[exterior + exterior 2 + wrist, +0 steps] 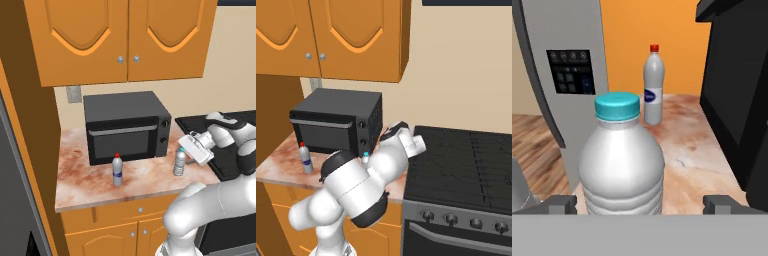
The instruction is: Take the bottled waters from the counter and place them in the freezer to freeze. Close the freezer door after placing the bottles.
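Note:
On the reddish counter [85,180] the light-blue-capped bottled water [622,160] stands upright between my gripper's [641,204] two fingertips [559,204]. The gripper is open, with a gap on each side of the bottle. From the left base view the gripper [186,151] reaches this bottle [179,162] from the right, in front of the microwave's right end. The red-capped bottled water [117,170] [653,85] stands upright further left, free of the gripper. In the right base view my arm hides most of the blue-capped bottle [365,158], and the red-capped one [306,159] stands clear. The freezer and the freezer door are partly in view.
A black microwave [127,127] stands close behind both bottles. The black stovetop [461,155] lies to the right of the counter. A grey freezer door with a dark dispenser panel [572,70] stands beyond the counter's left end. Orange wall cabinets [120,40] hang above.

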Motion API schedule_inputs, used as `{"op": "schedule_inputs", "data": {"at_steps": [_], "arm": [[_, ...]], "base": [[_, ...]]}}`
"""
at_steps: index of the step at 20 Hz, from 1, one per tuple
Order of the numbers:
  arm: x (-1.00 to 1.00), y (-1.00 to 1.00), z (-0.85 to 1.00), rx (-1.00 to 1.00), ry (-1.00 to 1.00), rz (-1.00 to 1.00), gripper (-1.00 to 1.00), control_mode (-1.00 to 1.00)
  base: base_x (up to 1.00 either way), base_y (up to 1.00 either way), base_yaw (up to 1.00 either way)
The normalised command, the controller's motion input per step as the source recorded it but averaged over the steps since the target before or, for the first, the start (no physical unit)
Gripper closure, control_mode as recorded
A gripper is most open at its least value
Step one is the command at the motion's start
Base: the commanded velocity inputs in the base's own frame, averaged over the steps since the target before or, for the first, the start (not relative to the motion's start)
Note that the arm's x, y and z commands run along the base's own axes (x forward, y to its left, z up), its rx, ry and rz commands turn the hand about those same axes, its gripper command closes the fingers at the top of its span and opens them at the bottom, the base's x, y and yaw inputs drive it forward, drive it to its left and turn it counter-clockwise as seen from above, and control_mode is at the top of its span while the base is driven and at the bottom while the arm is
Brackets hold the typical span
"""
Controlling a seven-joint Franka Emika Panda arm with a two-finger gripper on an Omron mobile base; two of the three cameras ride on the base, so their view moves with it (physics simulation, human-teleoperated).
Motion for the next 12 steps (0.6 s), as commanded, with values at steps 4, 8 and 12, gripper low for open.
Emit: {"op": "schedule_inputs", "data": {"at_steps": [4, 8, 12], "arm": [[0.00, 0.17, 0.00, 0.01, 0.00, 0.08, -1.00, -1.00], [0.00, 0.04, 0.00, 0.00, 0.00, 0.04, -1.00, -1.00], [-0.05, 0.00, 0.00, 0.00, 0.00, 0.00, -1.00, -1.00]], "base": [[0.00, 0.00, 0.00], [0.00, 0.00, 0.00], [0.00, 0.00, 0.00]]}}
